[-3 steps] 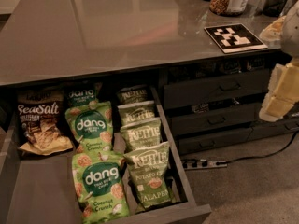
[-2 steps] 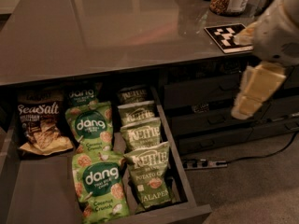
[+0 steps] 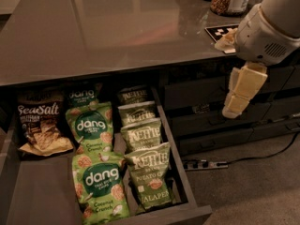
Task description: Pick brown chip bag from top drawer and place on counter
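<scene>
Pincer (image 3: 234,104) of cream plastic hangs at right, fully open and empty; dark brown Sea Salt chip bag (image 3: 42,125) lies well apart, leftmost in deep grey drawer (image 3: 40,189).

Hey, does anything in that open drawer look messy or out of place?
In the top drawer, the brown chip bag sits alone at back left, bottom edge crumpled; the green bags lie in neat rows. The gripper hangs to the right, outside it.
</scene>
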You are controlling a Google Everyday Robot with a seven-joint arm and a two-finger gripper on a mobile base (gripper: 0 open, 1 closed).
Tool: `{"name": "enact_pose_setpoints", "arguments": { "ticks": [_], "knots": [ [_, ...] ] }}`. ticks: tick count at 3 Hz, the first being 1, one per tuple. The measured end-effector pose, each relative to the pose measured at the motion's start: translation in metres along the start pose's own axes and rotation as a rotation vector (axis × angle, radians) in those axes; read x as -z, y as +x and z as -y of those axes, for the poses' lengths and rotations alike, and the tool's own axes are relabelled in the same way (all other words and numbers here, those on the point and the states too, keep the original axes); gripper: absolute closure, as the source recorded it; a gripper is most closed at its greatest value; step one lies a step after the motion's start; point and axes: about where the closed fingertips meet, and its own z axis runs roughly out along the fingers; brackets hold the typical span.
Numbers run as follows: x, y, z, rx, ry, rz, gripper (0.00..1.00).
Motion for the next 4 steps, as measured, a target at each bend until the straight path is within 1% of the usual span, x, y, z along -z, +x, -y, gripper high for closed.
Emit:
{"name": "enact_pose_setpoints", "arguments": {
  "ticks": [1, 2, 3, 4],
  "knots": [
    [-0.017, -0.023, 0.004, 0.044, -0.012, 0.021, 0.0],
    [-0.052, -0.073, 0.009, 0.114, -0.047, 0.108, 0.0],
    [-0.096, -0.127, 0.009, 0.148, -0.072, 0.246, 0.0],
    [-0.126, -0.151, 0.01, 0.112, -0.029, 0.339, 0.0]
  ]
}}
